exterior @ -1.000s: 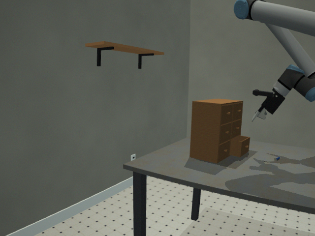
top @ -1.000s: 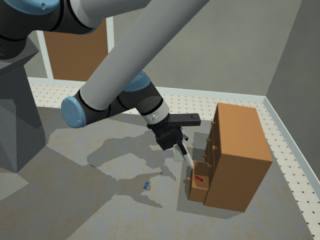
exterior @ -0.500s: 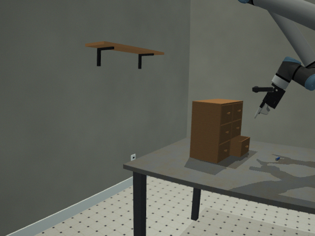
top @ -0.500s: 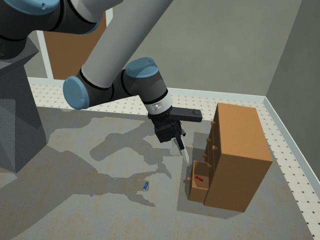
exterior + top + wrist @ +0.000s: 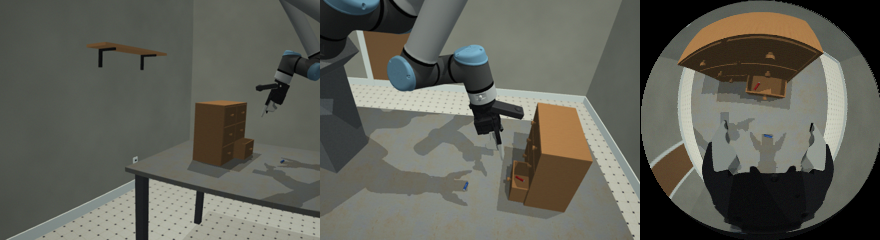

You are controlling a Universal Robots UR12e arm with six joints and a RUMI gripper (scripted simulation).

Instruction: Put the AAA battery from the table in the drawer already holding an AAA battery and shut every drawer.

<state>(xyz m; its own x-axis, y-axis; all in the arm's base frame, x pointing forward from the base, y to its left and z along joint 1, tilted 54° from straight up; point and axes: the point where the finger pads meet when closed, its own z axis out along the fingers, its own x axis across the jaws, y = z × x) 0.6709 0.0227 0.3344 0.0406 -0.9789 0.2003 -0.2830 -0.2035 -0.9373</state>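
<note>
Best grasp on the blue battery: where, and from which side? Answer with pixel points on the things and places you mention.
Likely mid-body, from above, one finger along each long side of the blue battery (image 5: 465,186) (image 5: 282,161) (image 5: 768,136): it's a slim cylinder lying flat on the table (image 5: 428,217) (image 5: 165,167), with nothing standing close by.

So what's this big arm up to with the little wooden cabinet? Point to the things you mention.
Nothing is being held: the open gripper (image 5: 498,153) (image 5: 264,113) (image 5: 770,122) hangs above the table. A blue battery (image 5: 465,186) (image 5: 282,161) (image 5: 768,136) lies on the table, waiting to join the red battery (image 5: 519,178) (image 5: 757,86) in the chest's (image 5: 560,178) (image 5: 208,131) (image 5: 752,30) one pulled-out bottom drawer (image 5: 518,194) (image 5: 239,149) (image 5: 766,94). That drawer then needs shutting.
</note>
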